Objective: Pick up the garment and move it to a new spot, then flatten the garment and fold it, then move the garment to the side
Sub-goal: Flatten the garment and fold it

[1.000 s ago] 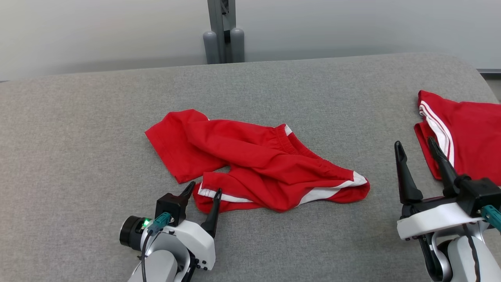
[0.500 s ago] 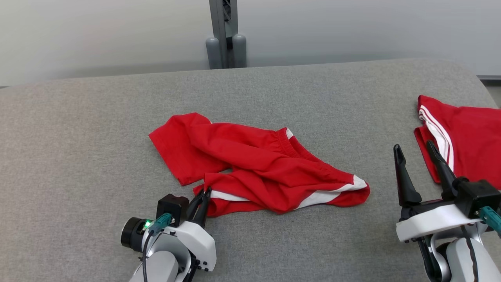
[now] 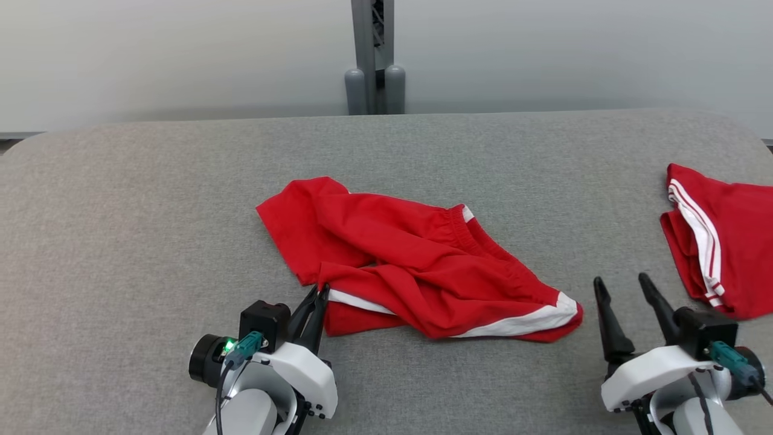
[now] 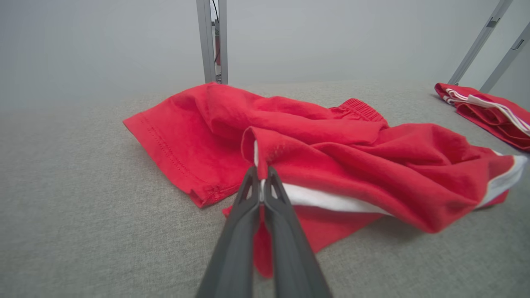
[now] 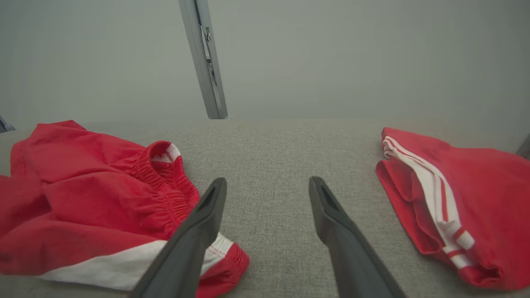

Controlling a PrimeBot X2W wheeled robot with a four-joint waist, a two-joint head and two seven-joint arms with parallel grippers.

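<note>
the left gripper [image 3: 320, 290] is pinching shut on what looks like a near hem corner of the crumpled red garment [image 3: 423, 272] lying mid table [image 3: 121, 211], and the right gripper [image 3: 622, 287] is hanging open beside its striped end, the likeliest second hold, as such light, limp cloth is going to sag.

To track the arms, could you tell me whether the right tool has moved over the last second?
Yes: the right tool has come down toward the table.
</note>
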